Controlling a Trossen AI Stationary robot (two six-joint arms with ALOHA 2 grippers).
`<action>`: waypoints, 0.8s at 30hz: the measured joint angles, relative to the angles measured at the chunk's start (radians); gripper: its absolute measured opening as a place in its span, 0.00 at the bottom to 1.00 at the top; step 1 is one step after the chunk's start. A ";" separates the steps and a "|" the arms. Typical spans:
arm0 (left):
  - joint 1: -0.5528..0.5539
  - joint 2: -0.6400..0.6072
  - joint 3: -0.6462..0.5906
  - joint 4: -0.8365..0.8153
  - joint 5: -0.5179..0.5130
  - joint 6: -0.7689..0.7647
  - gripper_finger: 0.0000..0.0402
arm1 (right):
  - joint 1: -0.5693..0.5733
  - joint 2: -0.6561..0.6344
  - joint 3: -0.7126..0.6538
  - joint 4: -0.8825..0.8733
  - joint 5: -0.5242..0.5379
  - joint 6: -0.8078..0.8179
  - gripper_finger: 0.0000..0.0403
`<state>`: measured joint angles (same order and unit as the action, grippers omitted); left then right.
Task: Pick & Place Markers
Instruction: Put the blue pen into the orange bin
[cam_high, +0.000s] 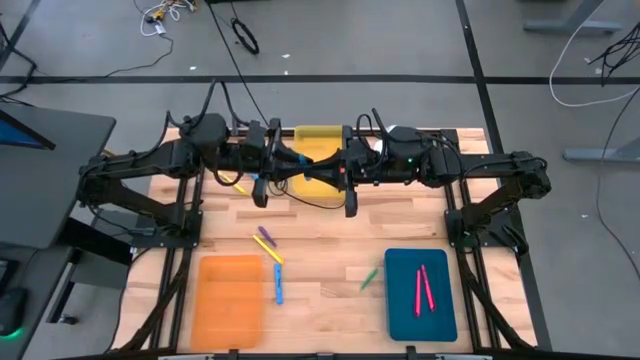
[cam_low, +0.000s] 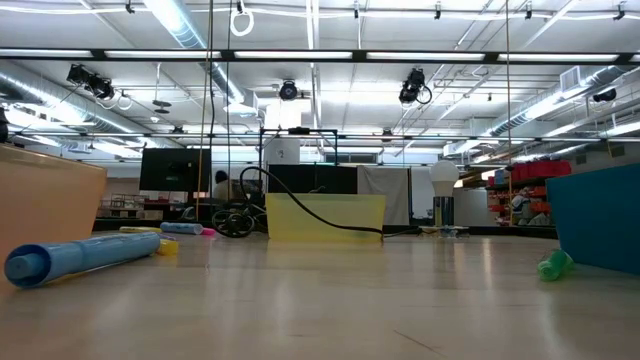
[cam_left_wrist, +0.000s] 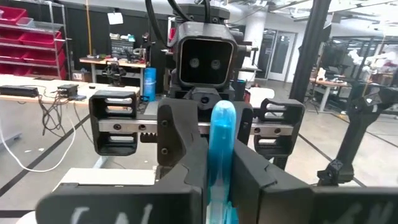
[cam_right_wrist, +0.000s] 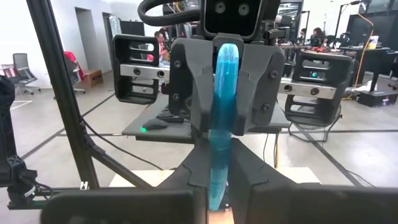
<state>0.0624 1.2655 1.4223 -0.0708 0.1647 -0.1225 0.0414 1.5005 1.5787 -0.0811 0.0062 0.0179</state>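
Both grippers are meeting mid-air above the table's far side, left gripper (cam_right_wrist: 227, 81) and right gripper (cam_left_wrist: 214, 134) each clenching one slim blue plastic marker (cam_left_wrist: 222, 155): a handover, needing one side to release.

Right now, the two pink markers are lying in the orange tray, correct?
Not quite. The two pink markers lie in the teal tray, not the orange one. The high view shows this.
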 joint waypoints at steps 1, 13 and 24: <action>0.000 0.000 0.000 0.000 0.005 -0.001 0.11 | 0.000 0.000 0.000 0.000 0.000 0.000 0.08; 0.000 -0.055 0.002 -0.078 -0.017 0.001 0.11 | 0.000 -0.025 0.000 -0.019 0.004 -0.015 0.21; -0.010 -0.167 0.001 -0.365 -0.102 -0.060 0.11 | -0.001 -0.078 0.000 -0.100 0.005 -0.030 0.25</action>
<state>0.0523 1.0990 1.4233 -0.4355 0.0624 -0.1824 0.0406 1.4229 1.5787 -0.1809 0.0109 -0.0120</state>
